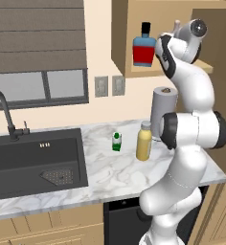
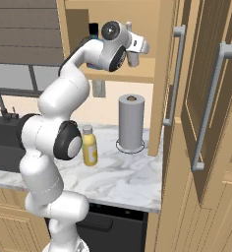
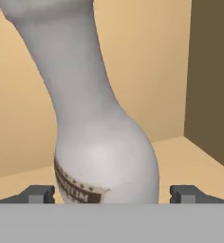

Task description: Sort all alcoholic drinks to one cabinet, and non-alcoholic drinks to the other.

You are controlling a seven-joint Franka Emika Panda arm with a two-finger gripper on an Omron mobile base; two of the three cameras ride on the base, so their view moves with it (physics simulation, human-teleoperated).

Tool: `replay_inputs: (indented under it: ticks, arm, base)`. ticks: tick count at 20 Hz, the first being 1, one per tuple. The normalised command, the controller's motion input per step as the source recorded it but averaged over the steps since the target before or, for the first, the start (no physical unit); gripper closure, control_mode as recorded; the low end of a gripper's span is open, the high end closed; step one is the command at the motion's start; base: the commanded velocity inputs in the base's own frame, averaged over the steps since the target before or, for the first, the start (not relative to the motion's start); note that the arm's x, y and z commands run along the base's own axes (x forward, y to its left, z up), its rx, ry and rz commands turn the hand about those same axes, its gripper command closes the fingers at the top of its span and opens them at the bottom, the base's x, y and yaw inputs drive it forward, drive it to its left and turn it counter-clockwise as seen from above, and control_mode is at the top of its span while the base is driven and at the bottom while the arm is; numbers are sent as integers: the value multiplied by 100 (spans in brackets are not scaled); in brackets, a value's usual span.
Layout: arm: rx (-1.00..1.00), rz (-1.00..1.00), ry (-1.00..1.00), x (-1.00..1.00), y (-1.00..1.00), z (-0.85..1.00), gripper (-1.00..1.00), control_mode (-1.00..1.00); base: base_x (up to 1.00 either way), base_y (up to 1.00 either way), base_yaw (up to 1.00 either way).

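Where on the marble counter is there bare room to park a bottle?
The counter is bare in front, between the sink and the arm. It is crowded at the back right: green-and-white carton, yellow bottle and paper towel roll stand close together.

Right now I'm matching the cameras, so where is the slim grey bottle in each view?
Left base view: grey bottle at top right, its neck peeking beside the wrist.
Right base view: grey bottle at top centre, by the hand.
Hand view: grey bottle central, close up.
Shared landmark: the cabinet shelf board.
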Motion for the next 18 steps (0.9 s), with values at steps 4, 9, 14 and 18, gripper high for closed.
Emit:
replay_inputs:
  ticks: [4,9,14,18]
  arm:
    - [0,0,0,37,-13,0,-100,-100]
    - [0,0,0,11,-2,0,-100,-100]
    - [0,0,0,-47,8,-4,-100,-100]
    - [0,0,0,-99,24,-27,-100,-100]
  base:
    - [0,0,0]
    - [0,0,0]
    - [0,0,0]
    - [0,0,0]
